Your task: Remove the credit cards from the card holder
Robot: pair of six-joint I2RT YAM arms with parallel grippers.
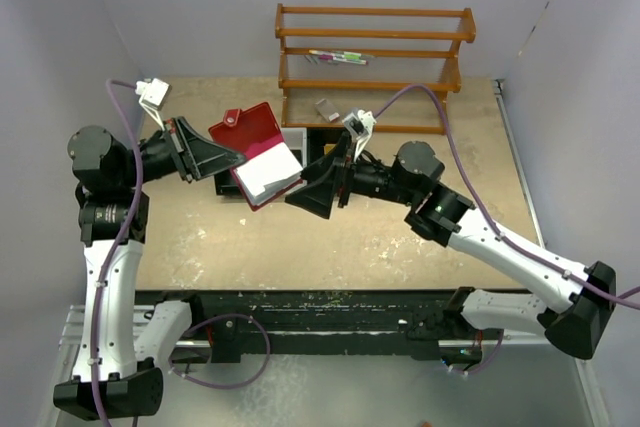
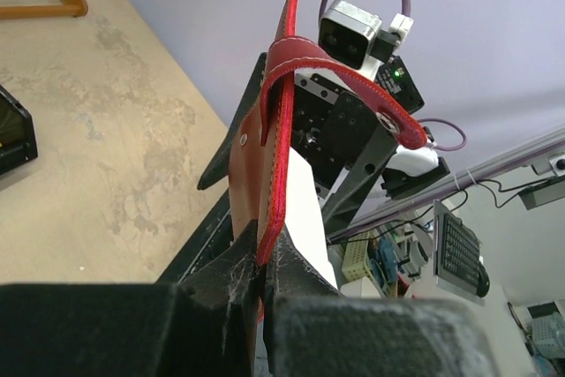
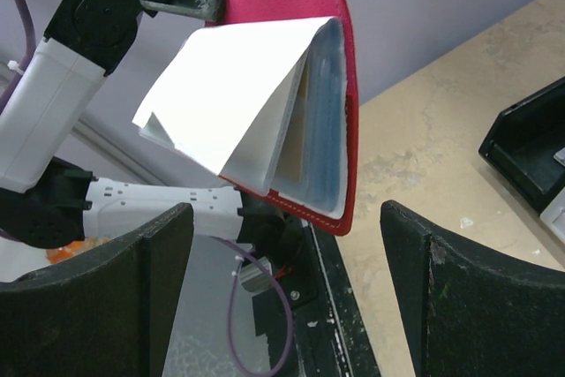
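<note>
- No writing shows on the card holder point(image 1: 255, 150). The small things on the wooden rack point(image 1: 375, 52) at the far side are too small to read.
- The left arm reaches in from the left. Its left gripper point(image 1: 238, 159) points right, and its jaws are clamped on the left edge of the card holder.
- The card holder is red and is held up in the air, above the middle of the counter point(image 1: 420, 237). It hangs open, and its snap tab point(image 1: 232, 119) sticks out at the far left.
- White plastic sleeves point(image 3: 234, 99) fan out from the inside of it.
- The credit cards point(image 3: 320, 121) sit tucked between the sleeves and the red cover. Only their grey-blue and tan edges show.
- The right arm reaches in from the right and bends at the elbow. Its right gripper point(image 1: 305, 185) points left at the card holder, just beside its near right corner.
- Its jaws stand wide apart and hold nothing. In the right wrist view the low corner of the card holder hangs between the two fingers point(image 3: 115, 297) without touching them.
- A black tray point(image 3: 530, 143) lies on the counter under and behind the card holder.
- The near and right parts of the counter lie bare and open.
</note>
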